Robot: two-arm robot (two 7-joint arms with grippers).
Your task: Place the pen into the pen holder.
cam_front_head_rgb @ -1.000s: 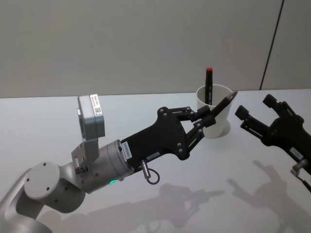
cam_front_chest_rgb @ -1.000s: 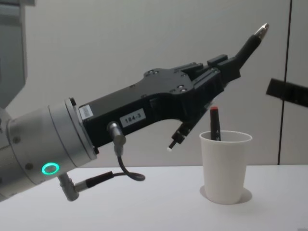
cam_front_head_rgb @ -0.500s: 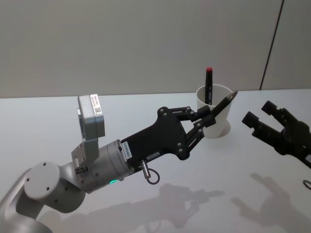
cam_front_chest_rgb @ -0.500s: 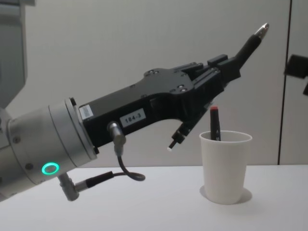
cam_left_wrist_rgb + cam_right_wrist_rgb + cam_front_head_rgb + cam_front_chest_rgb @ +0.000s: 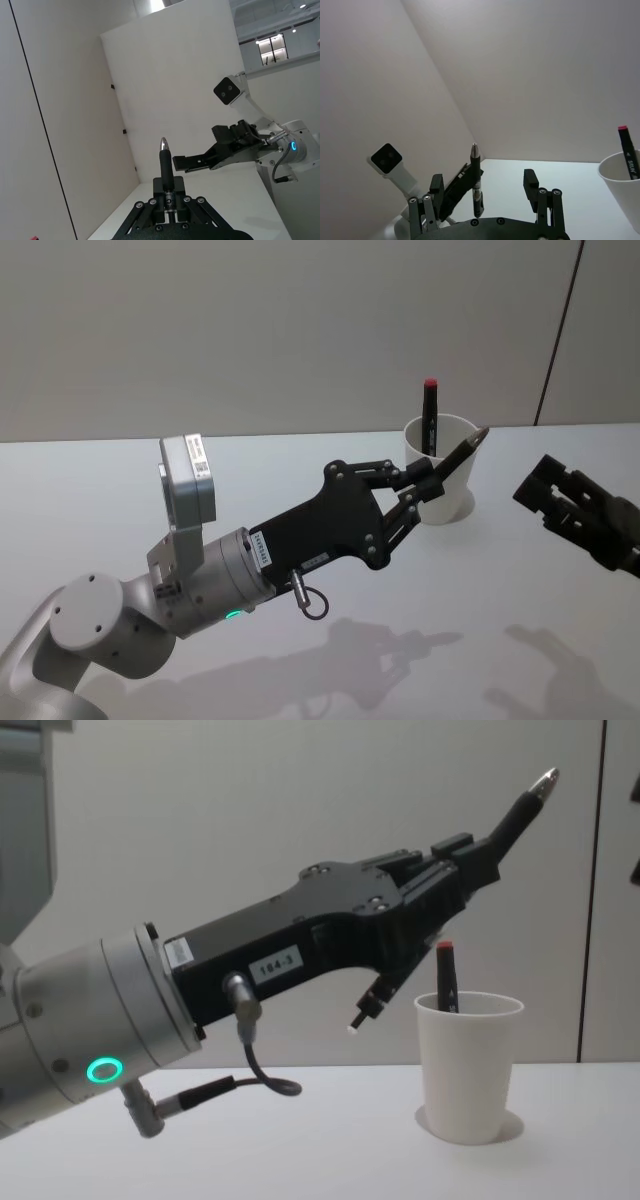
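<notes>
grip: pen (image 5: 462, 452) pinched in left gripper (image 5: 425, 483), tilted near cup (image 5: 455, 502) | moving: right gripper (image 5: 540, 490) spread, off right | do: tip upright above opening, lower clear of red marker (image 5: 429, 418), release

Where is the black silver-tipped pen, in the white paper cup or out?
Out. The left gripper clamps the black pen, tilted tip-up, clear of the white paper cup.

L arm reaches fwd & up toward centre, wrist angled upward, left gripper (image 5: 432, 480) w/ fingers clamped on the pen (image 5: 462, 452). R arm is out at the right side, right gripper (image 5: 545, 488) pointing back toward the left one, fingers spread wide.
</notes>
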